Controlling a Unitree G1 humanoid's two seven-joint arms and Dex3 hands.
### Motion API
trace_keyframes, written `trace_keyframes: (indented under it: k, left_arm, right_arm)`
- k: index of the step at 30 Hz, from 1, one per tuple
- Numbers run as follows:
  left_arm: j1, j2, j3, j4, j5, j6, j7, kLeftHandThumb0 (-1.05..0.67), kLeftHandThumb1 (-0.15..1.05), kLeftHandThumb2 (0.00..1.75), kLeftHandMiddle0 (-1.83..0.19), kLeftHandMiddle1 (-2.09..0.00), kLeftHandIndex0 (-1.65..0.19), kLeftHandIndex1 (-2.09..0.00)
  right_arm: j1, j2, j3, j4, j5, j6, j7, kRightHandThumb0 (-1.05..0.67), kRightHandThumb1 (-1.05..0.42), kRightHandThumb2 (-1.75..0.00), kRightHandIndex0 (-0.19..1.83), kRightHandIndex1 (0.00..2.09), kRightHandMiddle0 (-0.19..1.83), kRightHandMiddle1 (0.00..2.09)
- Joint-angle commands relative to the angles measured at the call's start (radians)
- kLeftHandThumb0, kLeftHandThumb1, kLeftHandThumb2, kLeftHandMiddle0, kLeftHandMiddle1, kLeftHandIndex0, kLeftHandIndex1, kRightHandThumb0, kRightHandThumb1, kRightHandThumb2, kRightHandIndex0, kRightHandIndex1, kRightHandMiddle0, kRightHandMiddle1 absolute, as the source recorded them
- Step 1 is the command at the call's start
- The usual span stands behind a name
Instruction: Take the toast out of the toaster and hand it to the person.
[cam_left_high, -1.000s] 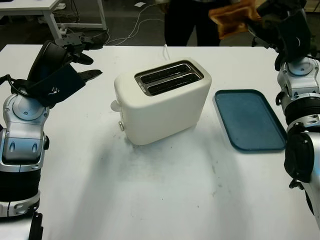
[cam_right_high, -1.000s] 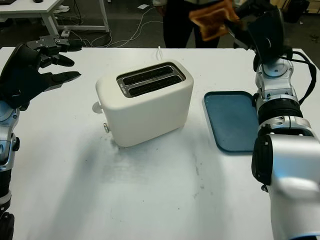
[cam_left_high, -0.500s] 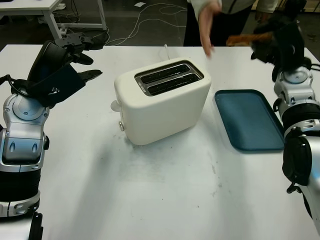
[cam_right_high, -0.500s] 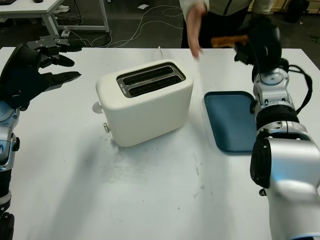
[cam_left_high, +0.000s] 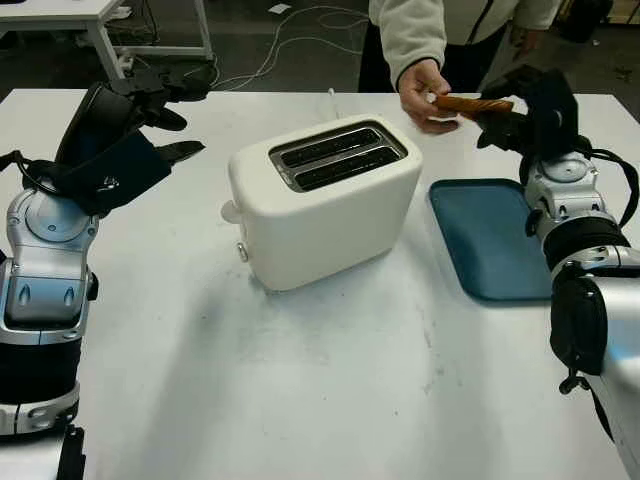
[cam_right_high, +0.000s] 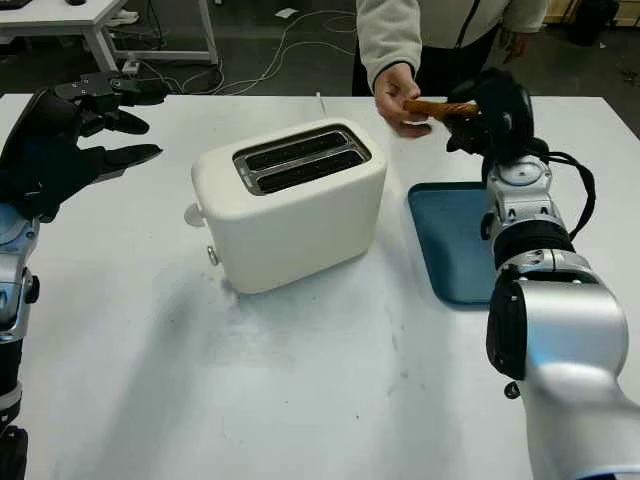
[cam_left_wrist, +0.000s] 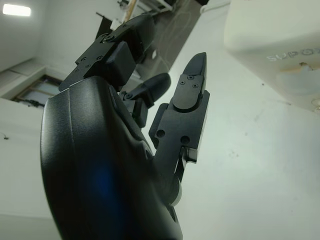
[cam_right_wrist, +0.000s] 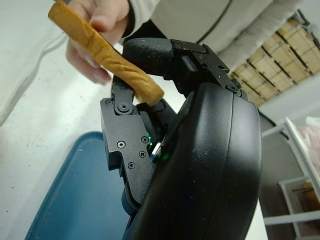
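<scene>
A slice of browned toast (cam_left_high: 472, 103) lies level in the air over the far right of the table. My right hand (cam_left_high: 503, 113) is shut on its right end, the fingers (cam_right_wrist: 131, 102) clamped on the slice (cam_right_wrist: 102, 50). A person's hand (cam_left_high: 424, 94) in a cream sleeve grips the toast's other end. The white toaster (cam_left_high: 325, 200) stands mid-table with both slots (cam_left_high: 337, 157) empty. My left hand (cam_left_high: 150, 110) is open, raised above the table's far left.
A dark blue tray (cam_left_high: 495, 240) lies flat to the right of the toaster, under my right forearm. The person stands behind the table's far edge. Cables (cam_left_high: 290, 40) trail on the floor beyond, and a white desk (cam_left_high: 90, 15) stands at the back left.
My right hand brought the toast down from high up to a level hold. The person's hand reached in and took hold of its free end. The left arm stayed still.
</scene>
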Motion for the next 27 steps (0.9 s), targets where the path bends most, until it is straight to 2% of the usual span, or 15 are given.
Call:
trace_keyframes:
  k: [1, 5, 10, 16, 17, 20, 21, 22, 23, 24, 25, 26, 27]
  left_arm:
    - [0.007, 0.009, 0.0, 0.003, 0.005, -0.014, 0.001, -0.17, 0.91, 0.0, -0.38, -0.96, -0.52, -0.4]
    - [0.006, 0.005, 0.002, 0.001, 0.004, -0.001, 0.003, -0.17, 0.91, 0.0, -0.37, -0.95, -0.52, -0.41]
    - [0.007, 0.008, 0.003, 0.007, 0.001, -0.016, 0.001, -0.18, 0.91, 0.0, -0.38, -0.96, -0.52, -0.41]
    - [0.003, 0.011, -0.001, 0.011, 0.002, -0.02, -0.004, -0.18, 0.91, 0.0, -0.37, -0.97, -0.52, -0.43]
    - [0.003, 0.009, 0.0, 0.007, 0.001, -0.013, -0.005, -0.17, 0.92, 0.01, -0.37, -0.97, -0.51, -0.43]
    - [0.004, 0.008, -0.001, 0.002, 0.004, -0.007, -0.002, -0.15, 0.92, 0.01, -0.36, -0.97, -0.5, -0.43]
    - [0.005, 0.008, 0.0, 0.003, 0.005, -0.009, 0.0, -0.14, 0.92, 0.01, -0.37, -0.97, -0.51, -0.43]
    - [0.007, 0.008, 0.0, 0.005, 0.006, -0.014, 0.002, -0.15, 0.92, 0.01, -0.37, -0.97, -0.51, -0.43]
    - [0.008, 0.007, 0.001, 0.005, 0.004, -0.016, 0.002, -0.15, 0.92, 0.01, -0.37, -0.97, -0.51, -0.43]
    - [0.009, 0.007, 0.002, 0.006, 0.004, -0.017, 0.002, -0.16, 0.92, 0.01, -0.37, -0.97, -0.51, -0.43]
    - [0.009, 0.008, 0.002, 0.006, 0.005, -0.015, 0.002, -0.16, 0.92, 0.01, -0.37, -0.97, -0.5, -0.43]
    - [0.009, 0.007, 0.003, 0.005, 0.004, -0.011, 0.002, -0.17, 0.92, 0.01, -0.37, -0.96, -0.5, -0.43]
    - [0.011, 0.006, 0.004, 0.005, 0.002, -0.013, 0.002, -0.18, 0.92, 0.01, -0.36, -0.96, -0.5, -0.43]
  right_arm:
    - [0.005, 0.008, 0.018, 0.013, -0.018, 0.012, -0.014, -0.22, -0.92, -0.27, 0.9, 1.75, 0.65, 1.75]
    - [0.003, 0.021, 0.024, 0.016, -0.026, 0.023, -0.032, -0.22, -0.92, -0.22, 0.92, 1.75, 0.66, 1.75]
    - [0.005, 0.023, 0.023, 0.015, -0.024, 0.018, -0.013, -0.19, -0.92, -0.26, 0.89, 1.75, 0.61, 1.75]
    - [0.014, 0.02, 0.037, 0.012, -0.045, -0.005, -0.035, -0.25, -0.92, -0.29, 0.89, 1.75, 0.59, 1.75]
    - [0.016, 0.017, 0.048, 0.011, -0.06, -0.013, -0.047, -0.28, -0.92, -0.29, 0.88, 1.75, 0.58, 1.75]
    - [0.022, 0.007, 0.094, 0.009, -0.114, -0.025, -0.092, -0.57, -0.92, -0.21, 0.79, 1.75, 0.55, 1.75]
    - [0.023, 0.004, 0.109, 0.008, -0.129, -0.028, -0.1, -0.74, -0.92, -0.18, 0.71, 1.74, 0.55, 1.66]
    - [0.025, 0.001, 0.111, 0.006, -0.13, -0.035, -0.092, -0.81, -0.92, -0.17, 0.67, 1.72, 0.57, 1.54]
    - [0.029, -0.001, 0.11, 0.004, -0.126, -0.05, -0.079, -0.83, -0.92, -0.14, 0.65, 1.6, 0.62, 1.3]
    - [0.032, -0.001, 0.105, 0.001, -0.118, -0.062, -0.066, -0.81, -0.92, -0.09, 0.67, 1.28, 0.69, 0.85]
    - [0.034, -0.002, 0.102, -0.001, -0.113, -0.071, -0.055, -0.78, -0.92, -0.07, 0.7, 1.01, 0.74, 0.54]
    - [0.035, -0.004, 0.106, -0.005, -0.114, -0.078, -0.036, -0.76, -0.92, -0.06, 0.74, 0.79, 0.77, 0.32]
    - [0.034, -0.012, 0.128, -0.013, -0.133, -0.08, -0.012, -0.77, -0.92, -0.05, 0.58, 0.44, 0.61, 0.13]
